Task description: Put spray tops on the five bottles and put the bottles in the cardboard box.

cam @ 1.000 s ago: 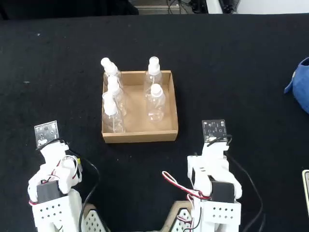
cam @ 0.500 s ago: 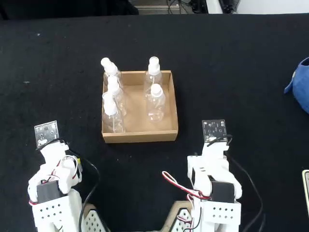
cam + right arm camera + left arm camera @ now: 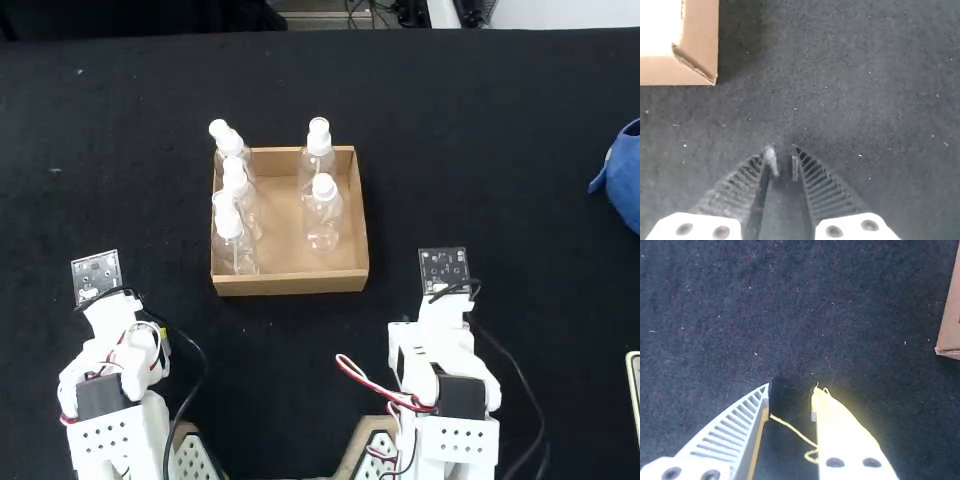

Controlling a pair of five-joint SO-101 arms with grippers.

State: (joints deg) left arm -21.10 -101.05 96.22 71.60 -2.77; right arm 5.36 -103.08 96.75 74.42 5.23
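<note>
My left gripper (image 3: 791, 388) has its jaws parted a little, with nothing between them but the black table (image 3: 740, 300). My right gripper (image 3: 782, 154) has its jaws all but pressed together and pinches nothing. Both are tucked back by their bases.

The cardboard box (image 3: 290, 283) lies ahead of both sets of jaws, between the two arms' lines and well apart from each. The five bottles (image 3: 323, 205) stand in it, three on the left gripper's side and two on the right's. Each seems to carry a white spray top (image 3: 318, 127).

Over the last second nothing has moved: arms, box and bottles sit exactly as they were. I take that to mean the job is finished and the arms are parked.
</note>
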